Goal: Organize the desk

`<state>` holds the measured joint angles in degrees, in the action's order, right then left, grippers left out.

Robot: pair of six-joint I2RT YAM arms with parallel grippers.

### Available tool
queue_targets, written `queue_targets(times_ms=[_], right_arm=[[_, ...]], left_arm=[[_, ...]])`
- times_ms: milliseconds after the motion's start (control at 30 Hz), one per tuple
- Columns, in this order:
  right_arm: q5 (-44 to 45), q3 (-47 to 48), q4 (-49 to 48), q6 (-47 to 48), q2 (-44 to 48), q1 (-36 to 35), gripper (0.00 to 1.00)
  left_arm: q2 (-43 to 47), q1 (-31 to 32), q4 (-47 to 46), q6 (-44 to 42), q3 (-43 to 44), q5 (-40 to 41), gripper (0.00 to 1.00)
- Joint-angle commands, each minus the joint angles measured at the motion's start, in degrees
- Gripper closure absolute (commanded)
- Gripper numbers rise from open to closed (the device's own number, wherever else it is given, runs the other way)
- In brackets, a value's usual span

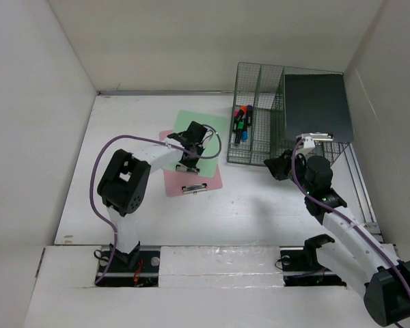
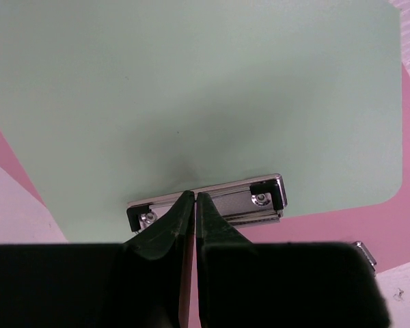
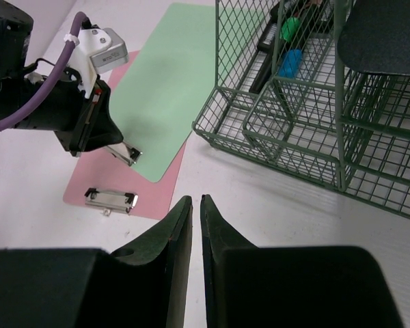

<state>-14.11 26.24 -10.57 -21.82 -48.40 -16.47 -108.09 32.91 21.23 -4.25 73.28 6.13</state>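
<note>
A wide white tabletop (image 1: pixel 260 198) lies under both claws, boxed in by plain white walls (image 1: pixel 41 102).

The left claw (image 2: pixel 194 195) is closed to a thin slit. Its tips rest against the metal clip (image 2: pixel 266 195) at the near edge of a green clipboard (image 2: pixel 191 82), which stretches flat ahead of it. Whether the tips pinch the clip cannot be told. A pink clipboard (image 2: pixel 342 219) lies under the green one and shows to either side of the claw.

The right claw (image 3: pixel 191 199) is also nearly shut and holds nothing, with bare tabletop beneath it. Ahead and to its right stands a green wire rack (image 3: pixel 294 150) holding coloured markers (image 1: pixel 241 123) and a dark board (image 1: pixel 318 106). Ahead and to its left is the pink clipboard's own clip (image 3: pixel 111 199).
</note>
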Motion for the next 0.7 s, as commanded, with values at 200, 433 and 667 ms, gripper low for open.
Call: queue_targets(times_ms=[200,433,667], right_arm=[[0.6,0.6,-2.1,0.8,0.2,-1.1,0.84],[7.2,3.6,-1.3,3.8,-4.3,-10.5,0.83],[11.0,8.3,-1.8,5.5,-14.8,-21.1,0.78]], left_arm=[[-1.5,0.6,9.4,7.2,-3.3,1.8,1.0],[0.2,-0.8,8.6,15.0,-6.6,-1.4,1.0],[8.7,-1.4,4.8,18.7,-5.2,-7.7,1.0]])
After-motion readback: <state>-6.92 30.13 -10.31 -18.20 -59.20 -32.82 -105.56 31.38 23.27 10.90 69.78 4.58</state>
